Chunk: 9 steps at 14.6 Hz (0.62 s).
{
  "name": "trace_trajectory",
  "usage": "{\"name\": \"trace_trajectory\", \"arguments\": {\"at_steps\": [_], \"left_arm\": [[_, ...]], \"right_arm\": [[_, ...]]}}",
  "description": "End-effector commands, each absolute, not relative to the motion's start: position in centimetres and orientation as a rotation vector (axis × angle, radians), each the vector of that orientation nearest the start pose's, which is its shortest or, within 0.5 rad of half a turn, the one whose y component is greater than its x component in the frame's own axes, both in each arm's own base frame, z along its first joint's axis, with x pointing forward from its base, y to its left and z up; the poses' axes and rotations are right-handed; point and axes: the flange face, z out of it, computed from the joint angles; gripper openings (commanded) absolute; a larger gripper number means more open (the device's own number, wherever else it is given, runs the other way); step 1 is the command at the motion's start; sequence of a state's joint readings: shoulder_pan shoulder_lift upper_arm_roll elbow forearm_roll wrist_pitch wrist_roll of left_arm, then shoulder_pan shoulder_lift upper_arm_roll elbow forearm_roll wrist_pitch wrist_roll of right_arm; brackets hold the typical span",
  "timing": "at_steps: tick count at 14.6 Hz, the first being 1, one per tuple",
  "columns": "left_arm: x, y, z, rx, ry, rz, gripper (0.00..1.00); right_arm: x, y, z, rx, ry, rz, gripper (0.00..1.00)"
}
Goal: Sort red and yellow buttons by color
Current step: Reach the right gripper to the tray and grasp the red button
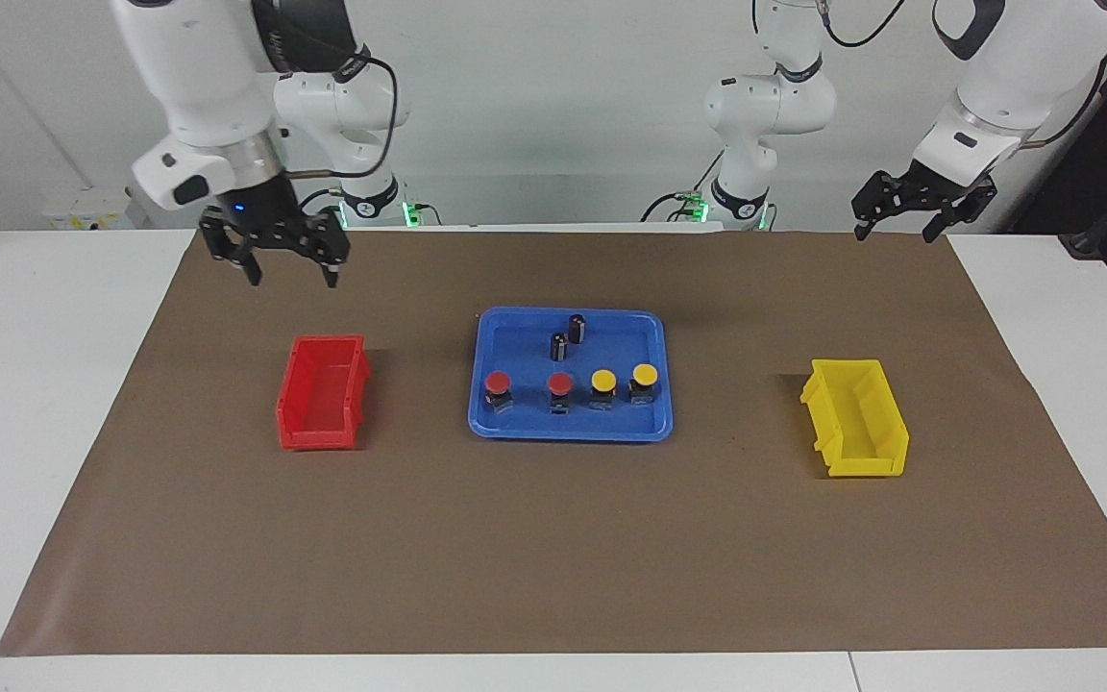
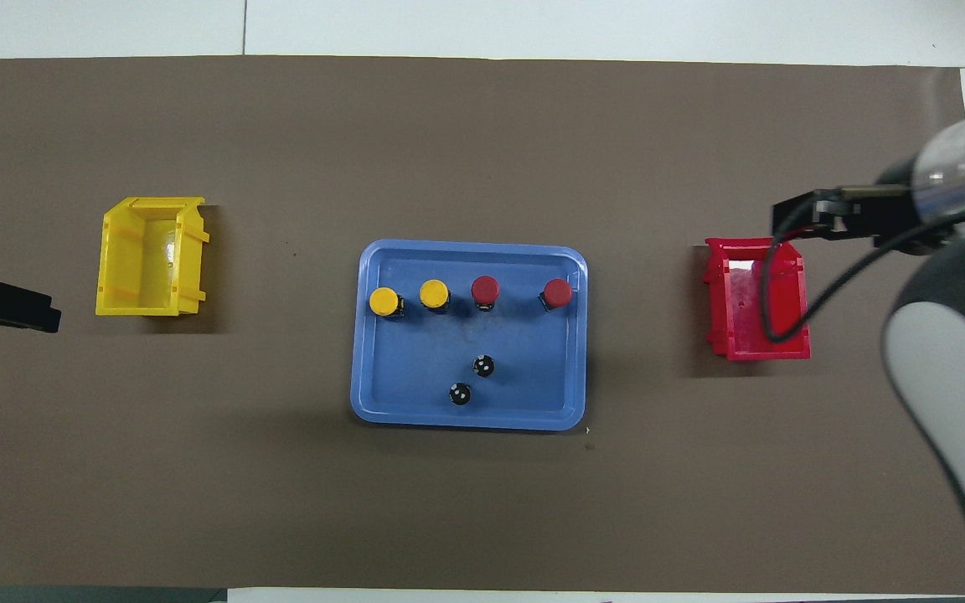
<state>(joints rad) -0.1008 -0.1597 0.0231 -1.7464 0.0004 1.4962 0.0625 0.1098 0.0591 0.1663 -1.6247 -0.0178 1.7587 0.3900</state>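
A brown paper sheet (image 1: 553,557) covers most of the white table (image 1: 44,384). A blue rectangular tray (image 1: 491,423) with rounded corners sits at the centre of the sheet. Two dark cylinders stand upright inside the tray, in the part nearer to the robots: first cylinder (image 1: 577,328), second cylinder (image 1: 559,347), close together but apart. A red bin (image 1: 321,392) sits toward the right arm's end of the table. A yellow bin (image 1: 856,418) sits toward the left arm's end. Both bins are well apart from the tray.
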Motion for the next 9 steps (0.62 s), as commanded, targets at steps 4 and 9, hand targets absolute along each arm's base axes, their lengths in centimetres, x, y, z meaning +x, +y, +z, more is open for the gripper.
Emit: {"name": "trace_trajectory", "arguments": {"at_steps": [4,9], "left_arm": [[48.6,-3.9,62.5,-3.138,0.250,0.104,1.00],[48.6,-3.2,62.6,-3.140,0.230,0.094,1.00]], "right_arm": [[57.9,29.3,46.2,-3.056,0.290,-0.174,1.00],[55.3,29.3,40.6,-3.054,0.250,-0.188,1.00]]}}
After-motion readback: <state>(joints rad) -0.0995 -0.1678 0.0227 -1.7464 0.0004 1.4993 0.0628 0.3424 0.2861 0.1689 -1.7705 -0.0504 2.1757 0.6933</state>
